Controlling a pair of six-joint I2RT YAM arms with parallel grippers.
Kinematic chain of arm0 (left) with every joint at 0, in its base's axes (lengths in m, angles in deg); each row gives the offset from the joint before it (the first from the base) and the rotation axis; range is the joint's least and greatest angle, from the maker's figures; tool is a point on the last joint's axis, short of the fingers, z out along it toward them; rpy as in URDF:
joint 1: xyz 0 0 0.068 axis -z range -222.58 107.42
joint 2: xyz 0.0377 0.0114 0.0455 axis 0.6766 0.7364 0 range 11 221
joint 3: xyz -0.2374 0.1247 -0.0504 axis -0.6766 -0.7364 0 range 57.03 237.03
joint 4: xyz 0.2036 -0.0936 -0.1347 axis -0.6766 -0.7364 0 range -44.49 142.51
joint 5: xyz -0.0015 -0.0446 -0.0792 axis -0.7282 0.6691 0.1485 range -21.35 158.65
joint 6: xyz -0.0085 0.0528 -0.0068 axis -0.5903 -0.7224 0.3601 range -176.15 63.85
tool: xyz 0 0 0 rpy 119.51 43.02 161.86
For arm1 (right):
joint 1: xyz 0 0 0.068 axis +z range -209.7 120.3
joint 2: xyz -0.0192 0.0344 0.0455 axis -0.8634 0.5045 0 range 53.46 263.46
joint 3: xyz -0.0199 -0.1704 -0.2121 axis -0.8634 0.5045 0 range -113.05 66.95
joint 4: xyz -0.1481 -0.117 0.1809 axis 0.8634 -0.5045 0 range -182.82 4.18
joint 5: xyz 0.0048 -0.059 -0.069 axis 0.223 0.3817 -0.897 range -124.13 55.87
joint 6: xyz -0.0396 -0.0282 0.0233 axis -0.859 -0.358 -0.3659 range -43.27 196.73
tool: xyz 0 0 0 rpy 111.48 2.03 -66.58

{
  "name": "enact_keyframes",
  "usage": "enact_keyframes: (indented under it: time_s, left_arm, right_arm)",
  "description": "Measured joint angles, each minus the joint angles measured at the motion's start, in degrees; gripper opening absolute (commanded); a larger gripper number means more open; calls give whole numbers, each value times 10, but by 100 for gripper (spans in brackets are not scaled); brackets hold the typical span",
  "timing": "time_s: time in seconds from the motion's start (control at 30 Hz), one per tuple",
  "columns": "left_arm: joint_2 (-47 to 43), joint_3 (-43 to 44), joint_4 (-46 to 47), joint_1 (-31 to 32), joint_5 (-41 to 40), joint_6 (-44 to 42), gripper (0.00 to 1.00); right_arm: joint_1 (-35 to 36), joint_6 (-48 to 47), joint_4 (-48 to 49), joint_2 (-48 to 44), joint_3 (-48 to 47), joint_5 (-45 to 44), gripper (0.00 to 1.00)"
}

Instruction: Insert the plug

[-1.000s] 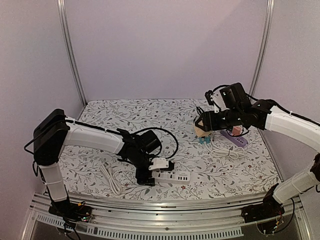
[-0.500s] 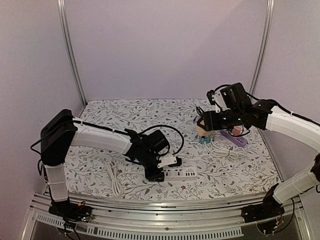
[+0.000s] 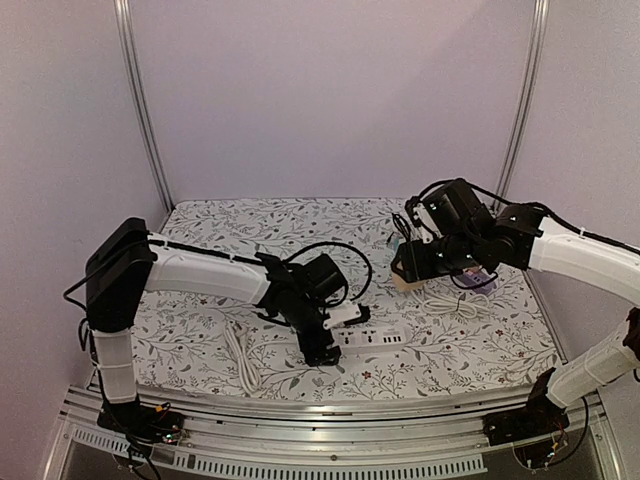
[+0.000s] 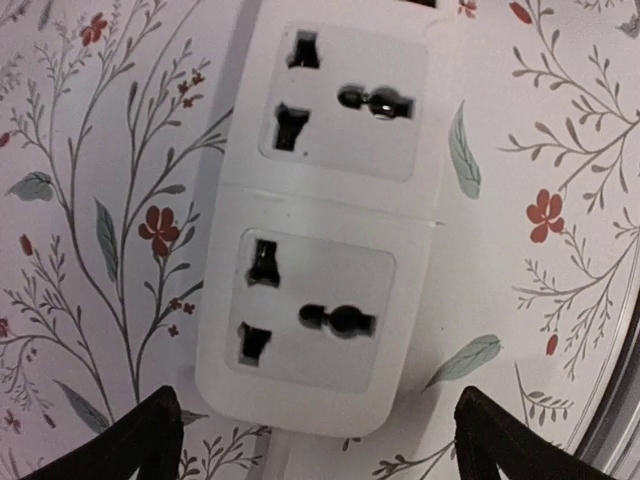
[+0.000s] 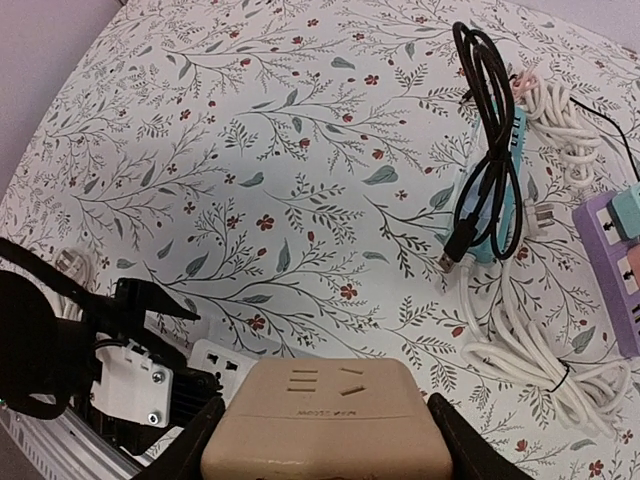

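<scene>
Right gripper pinches a beige plug, one finger pressed against each side of its blocky body, holding it in the air over the right half of the table. The plug's top face shows five short slots and a line of moulded lettering too small to read. Well apart from it, near the front edge, a white power strip lies flat with its sockets facing up. The left gripper hangs right over the strip's end, fingers spread wide to either side; whether the tips touch the casing is hard to tell. The left arm reaches low across the front, and the right arm comes in from the side with its wrist tipped down. A cloth printed with leaves and red flowers covers the table. Toward the right lie a purple power strip, a teal one with a black cable draped over it, and a coiled white cord. Pale lilac walls and metal posts close in the space.
</scene>
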Motion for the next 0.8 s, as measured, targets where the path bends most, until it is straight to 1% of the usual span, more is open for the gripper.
enact_keyframes:
  time_s: [0.1, 0.2, 0.33, 0.4, 0.5, 0.57, 0.8]
  left_arm:
    - [-52, -19, -14, -4, -12, 9, 100]
    - [-140, -59, -1, -10, -43, 34, 99]
    - [-252, -144, 64, -22, -117, 84, 99]
    - [-292, -193, 98, -30, -161, 111, 99]
    - [-325, -252, 130, -38, -215, 136, 99]
    - [-336, -273, 139, -41, -236, 144, 99]
    - [-345, -288, 162, -43, -267, 145, 99]
  right_arm:
    - [28, 27, -8, 8, 0, -20, 0]
    - [64, 52, -11, 33, -6, -33, 0]
    - [112, 92, -10, 88, -22, -48, 0]
    - [131, 110, -13, 114, -30, -55, 0]
    - [152, 130, -18, 150, -46, -62, 0]
    - [160, 141, -20, 170, -54, -68, 0]
    - [163, 162, -31, 195, -56, -86, 0]
